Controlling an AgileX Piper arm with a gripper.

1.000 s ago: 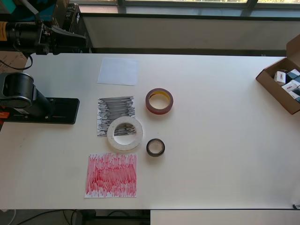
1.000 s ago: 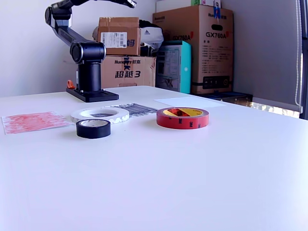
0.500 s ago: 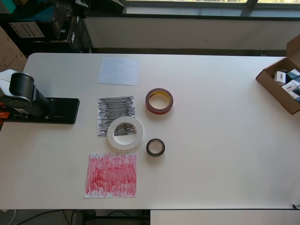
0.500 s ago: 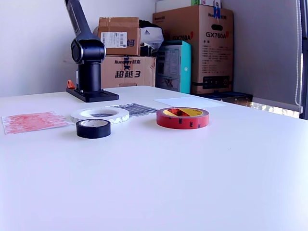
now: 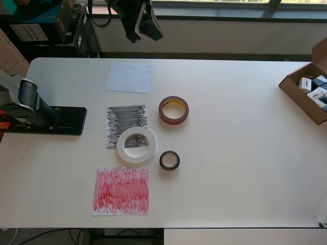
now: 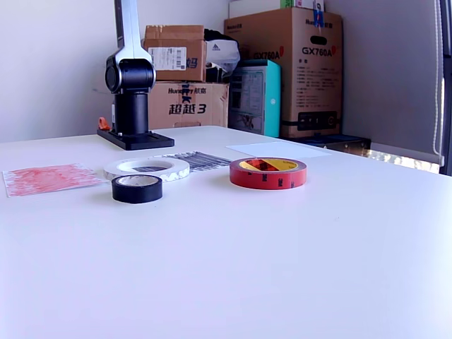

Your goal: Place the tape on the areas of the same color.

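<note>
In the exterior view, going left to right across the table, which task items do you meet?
Red patch → black roll → red roll → white patch. White ring and black patch overlap, so left out.

The desk (image 6: 296, 268) looks smooth, matt white. The red tape roll (image 6: 268, 173) has a glossy plastic sheen; the black tape roll (image 6: 137, 188) is duller. The patches look like thin paper, and the open box (image 5: 306, 92) is brown cardboard.
</note>
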